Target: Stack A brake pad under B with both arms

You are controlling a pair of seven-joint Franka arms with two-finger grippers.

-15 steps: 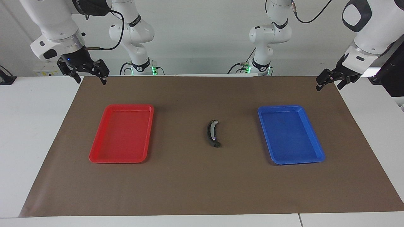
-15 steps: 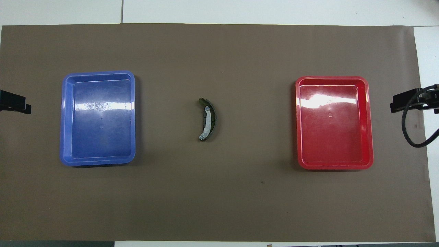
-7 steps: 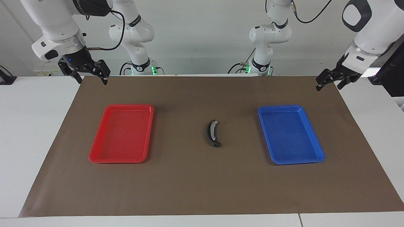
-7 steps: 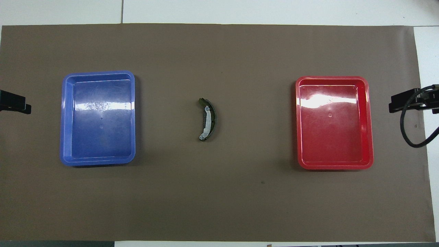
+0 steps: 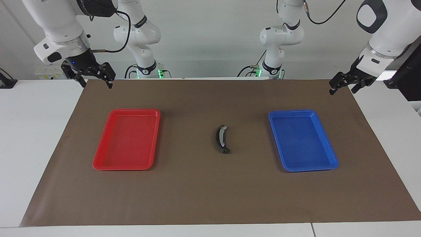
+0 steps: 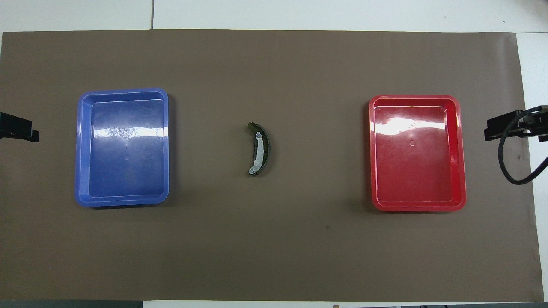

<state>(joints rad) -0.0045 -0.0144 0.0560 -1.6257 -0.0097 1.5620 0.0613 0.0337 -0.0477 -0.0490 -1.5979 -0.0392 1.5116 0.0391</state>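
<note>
Across the facing view from its 9 o'clock edge: the right gripper [image 5: 94, 80] hangs with fingers spread, holding nothing, over the brown mat's [image 5: 210, 197] corner at the right arm's end, at about 10 o'clock. Next lies the red tray [image 5: 98, 163]. At the mat's centre lies B [image 5: 221, 139] with its silvery strip up; A brake pad cannot be made out as 1 separate piece. Then the blue tray [image 5: 332, 163]. At about 2 o'clock the left gripper [image 5: 342, 88] hangs open-fingered and holds nothing over the mat's corner at the left arm's end.
</note>
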